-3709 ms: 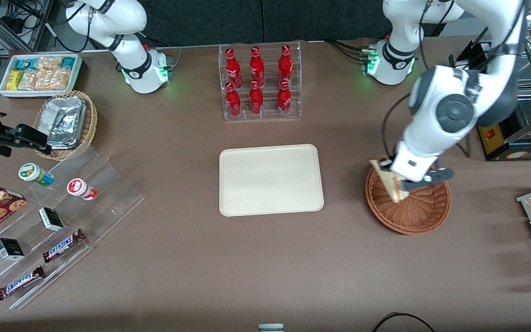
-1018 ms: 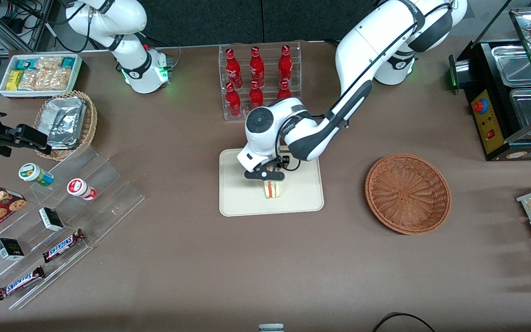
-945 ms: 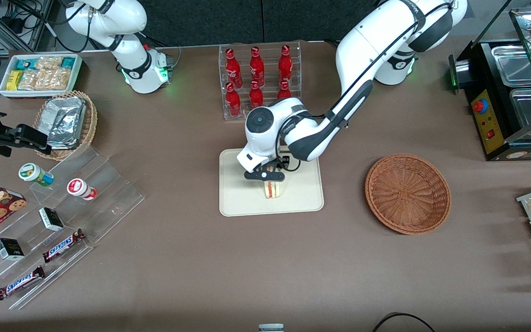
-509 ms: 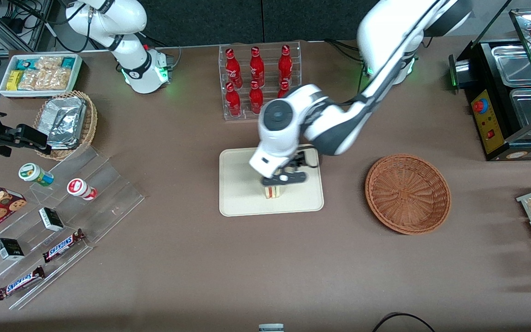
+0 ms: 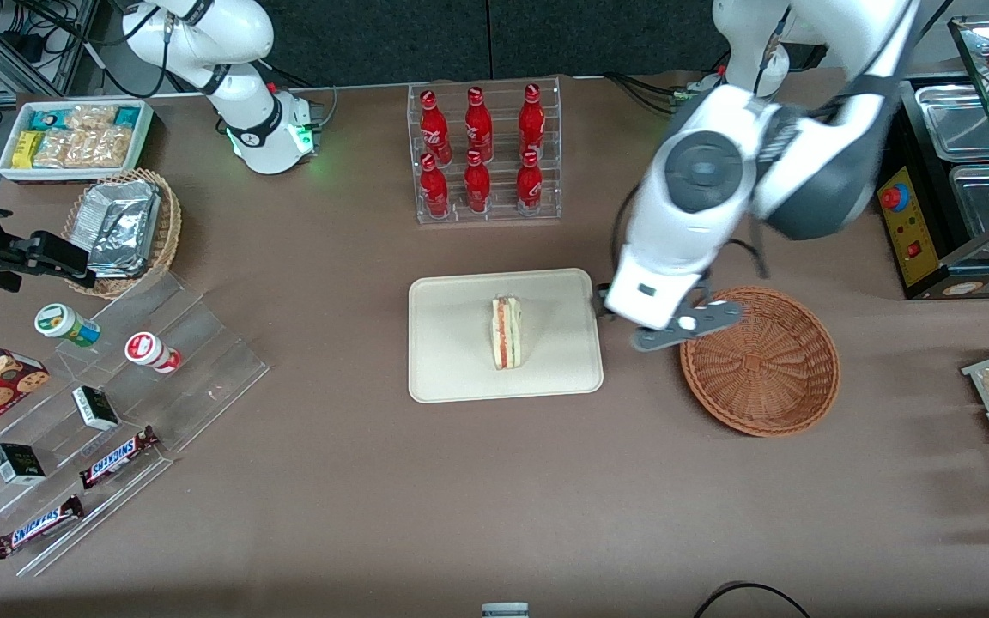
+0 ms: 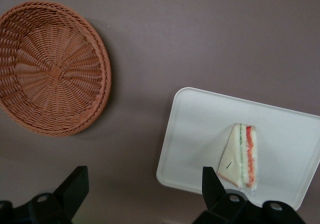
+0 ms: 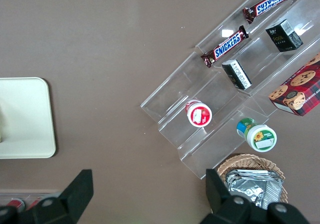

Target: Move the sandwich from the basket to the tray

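The sandwich [image 5: 506,332] lies on its side on the cream tray [image 5: 452,352], its red and green stripes showing along the cut edge. The wrist view shows the same sandwich [image 6: 240,154] lying free on the tray [image 6: 200,129]. The reddish-brown basket [image 5: 761,360] has nothing in it and also shows in the wrist view [image 6: 52,69]. My gripper [image 5: 670,330] hangs high over the strip of table between tray and basket. It is open [image 6: 144,189], with nothing between its fingers.
A rack of red bottles [image 5: 484,154] stands farther from the camera than the tray. A tan basket of foil packets [image 5: 124,227], a white snack bin [image 5: 74,137] and a clear stepped shelf [image 5: 117,412] lie toward the parked arm's end. A black warmer [image 5: 958,172] stands at the working arm's end.
My gripper let go of the sandwich on the tray, rose, and swung toward the basket. The sandwich stays where it was set down. Earlier it was carried over from the basket.
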Motion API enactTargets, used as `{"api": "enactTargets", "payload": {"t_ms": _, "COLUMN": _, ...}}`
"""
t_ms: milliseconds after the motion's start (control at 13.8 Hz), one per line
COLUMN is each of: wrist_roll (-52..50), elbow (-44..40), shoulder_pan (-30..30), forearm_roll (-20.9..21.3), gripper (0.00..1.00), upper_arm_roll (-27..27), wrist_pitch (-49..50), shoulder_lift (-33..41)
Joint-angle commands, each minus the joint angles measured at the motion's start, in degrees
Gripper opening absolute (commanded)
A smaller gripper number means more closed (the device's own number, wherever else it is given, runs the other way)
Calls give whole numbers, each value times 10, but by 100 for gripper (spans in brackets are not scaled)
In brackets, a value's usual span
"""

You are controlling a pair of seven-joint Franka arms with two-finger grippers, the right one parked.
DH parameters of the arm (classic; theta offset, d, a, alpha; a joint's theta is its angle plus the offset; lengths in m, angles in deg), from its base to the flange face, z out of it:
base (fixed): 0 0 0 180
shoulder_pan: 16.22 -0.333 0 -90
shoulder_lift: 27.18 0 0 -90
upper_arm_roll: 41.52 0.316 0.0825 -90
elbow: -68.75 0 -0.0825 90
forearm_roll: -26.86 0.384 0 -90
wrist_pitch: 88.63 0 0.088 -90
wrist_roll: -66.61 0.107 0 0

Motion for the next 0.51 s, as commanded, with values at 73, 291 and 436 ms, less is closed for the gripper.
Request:
{"api": "enactTargets", "payload": {"t_ms": 73, "wrist_roll": 79, "elbow": 19, "shoulder_pan": -57, "forearm_roll": -22, "gripper": 100, "upper_arm_roll": -2, "wrist_pitch": 42, "shoulder_lift": 52}}
{"api": "enactTargets", "payload": {"t_ms": 291, "wrist_roll": 167, "elbow": 22, "shoulder_pan": -100, "forearm_roll": -22, "gripper": 100, "upper_arm_roll": 0, "wrist_pitch": 83, "shoulder_lift": 77}}
{"api": "enactTargets", "payload": {"t_ms": 436, "wrist_roll": 251, "elbow": 21, "shoulder_pan": -104, "forearm_roll": -24, "gripper": 100, "upper_arm_roll": 43, "wrist_pitch": 127, "shoulder_lift": 98}}
